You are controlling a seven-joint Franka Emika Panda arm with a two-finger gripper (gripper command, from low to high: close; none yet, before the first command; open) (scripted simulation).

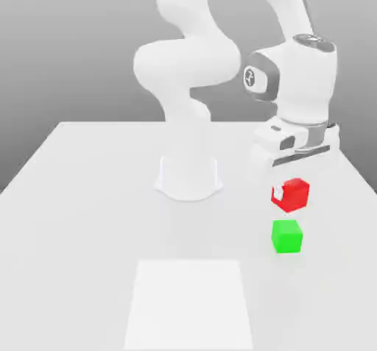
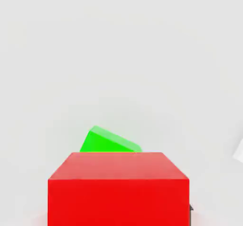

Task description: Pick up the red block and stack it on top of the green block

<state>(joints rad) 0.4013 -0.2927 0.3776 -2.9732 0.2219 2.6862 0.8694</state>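
The red block (image 1: pixel 295 194) hangs in the air, with my gripper (image 1: pixel 283 193) shut on it below the white hand. A white fingertip (image 1: pixel 279 191) covers part of its face toward the exterior view's left. The green block (image 1: pixel 286 237) rests on the white table, just below the red block in the exterior view and a little toward the view's left of it. A small gap separates the two cubes. In the hand view the red block (image 2: pixel 118 189) is large and close, and part of the green block (image 2: pixel 107 141) peeks out past its far edge.
The arm's white base (image 1: pixel 188 176) stands on the table (image 1: pixel 81 217) behind the cubes, toward the exterior view's left. A pale square patch (image 1: pixel 189 303) lies on the surface near the front edge.
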